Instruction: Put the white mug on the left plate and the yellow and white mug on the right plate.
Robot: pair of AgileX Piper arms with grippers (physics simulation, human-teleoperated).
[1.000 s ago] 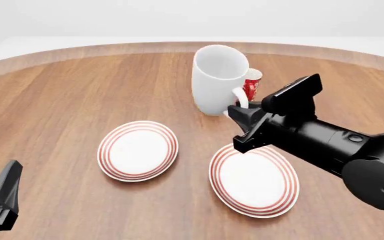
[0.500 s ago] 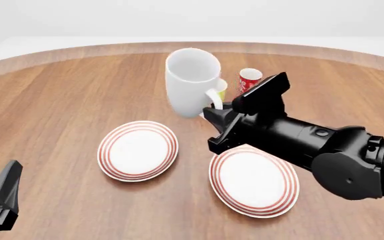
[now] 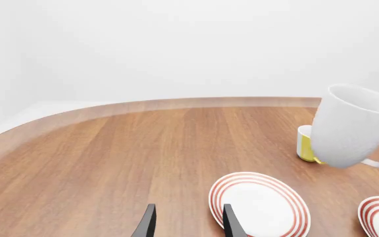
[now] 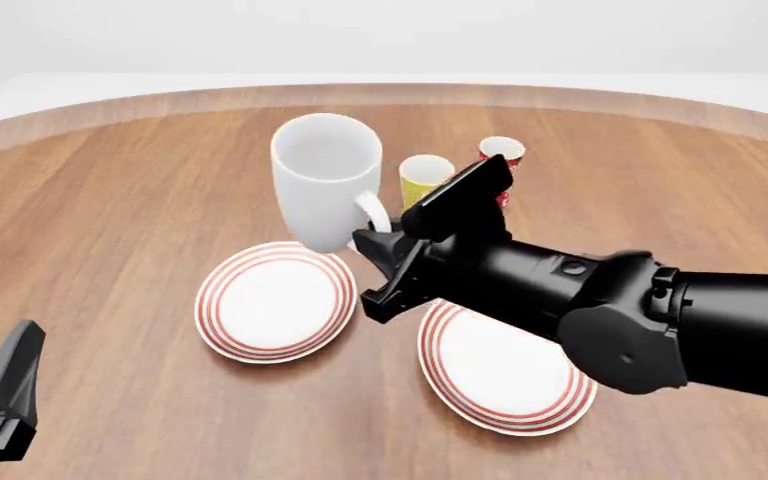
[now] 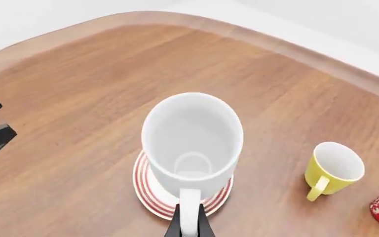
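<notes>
The large white mug [image 4: 324,180] hangs upright above the far right edge of the left plate [image 4: 275,300]. My right gripper [image 4: 373,238] is shut on its loop handle. In the right wrist view the white mug [image 5: 191,140] covers most of the left plate [image 5: 148,190], and the fingers [image 5: 189,224] pinch the handle. The yellow and white mug [image 4: 424,180] stands on the table behind the arm, also seen as the yellow and white mug [image 5: 334,169]. The right plate [image 4: 504,385] lies partly under my right arm. My left gripper [image 3: 188,226] is open and holds nothing, low at the near left [image 4: 11,385].
A red-and-white patterned cup [image 4: 502,158] stands just right of the yellow mug, partly hidden by my right arm. The round wooden table's far edge [image 4: 384,92] curves behind the mugs.
My right gripper has carried the white mug leftward and nearer, from beside the patterned cup to over the left plate. The yellow mug has come into view. The left arm has not moved.
</notes>
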